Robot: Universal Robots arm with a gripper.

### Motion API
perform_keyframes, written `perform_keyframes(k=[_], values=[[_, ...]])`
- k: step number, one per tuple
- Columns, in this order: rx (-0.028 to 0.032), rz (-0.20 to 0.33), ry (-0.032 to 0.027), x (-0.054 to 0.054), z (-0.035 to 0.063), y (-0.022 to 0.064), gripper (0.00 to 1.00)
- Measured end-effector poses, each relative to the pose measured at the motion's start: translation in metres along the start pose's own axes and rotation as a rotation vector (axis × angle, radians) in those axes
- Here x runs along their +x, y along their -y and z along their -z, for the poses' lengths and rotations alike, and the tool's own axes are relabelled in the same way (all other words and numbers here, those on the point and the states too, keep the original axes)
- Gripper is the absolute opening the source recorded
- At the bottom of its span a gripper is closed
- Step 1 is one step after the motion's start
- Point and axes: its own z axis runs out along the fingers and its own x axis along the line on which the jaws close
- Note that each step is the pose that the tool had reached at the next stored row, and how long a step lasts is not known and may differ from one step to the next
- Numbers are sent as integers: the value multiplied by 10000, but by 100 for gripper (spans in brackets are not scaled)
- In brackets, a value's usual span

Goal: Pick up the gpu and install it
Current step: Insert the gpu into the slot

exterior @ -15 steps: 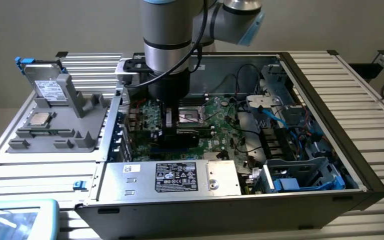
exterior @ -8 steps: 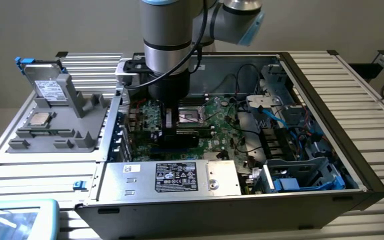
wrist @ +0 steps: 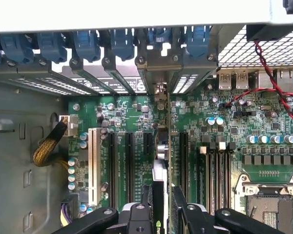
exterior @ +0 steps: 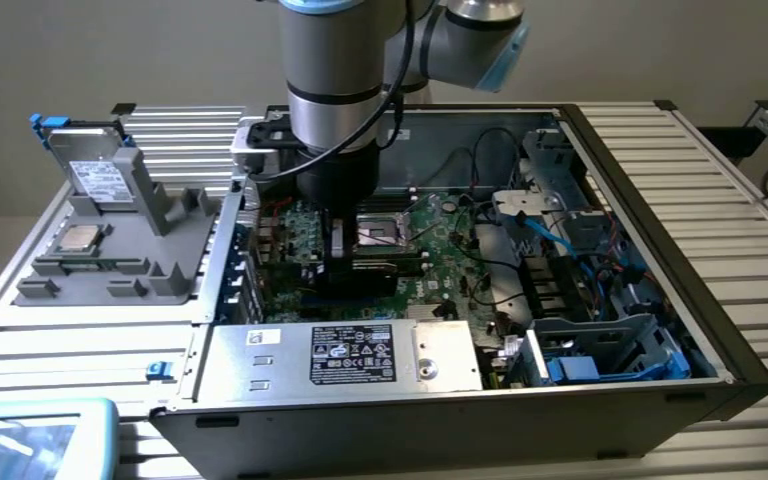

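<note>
Inside the open computer case (exterior: 651, 400), the arm (exterior: 337, 90) reaches straight down over the large green motherboard (wrist: 122, 117). Fingers (wrist: 188, 214) are closed on the gpu (wrist: 162, 161), which stands on edge between them, its edge seen head-on. The card sits above the row of black expansion slots (wrist: 129, 165), beside the white slot (wrist: 93, 165), with its far end reaching toward the rear bracket openings (wrist: 158, 78). Power supply (exterior: 344, 355) lies along the case's near wall.
</note>
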Motion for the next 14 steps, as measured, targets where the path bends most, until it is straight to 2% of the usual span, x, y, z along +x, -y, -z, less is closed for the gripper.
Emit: perform_keyframes(k=[14], values=[[-18,1,-2,-3,-12,-16,27]])
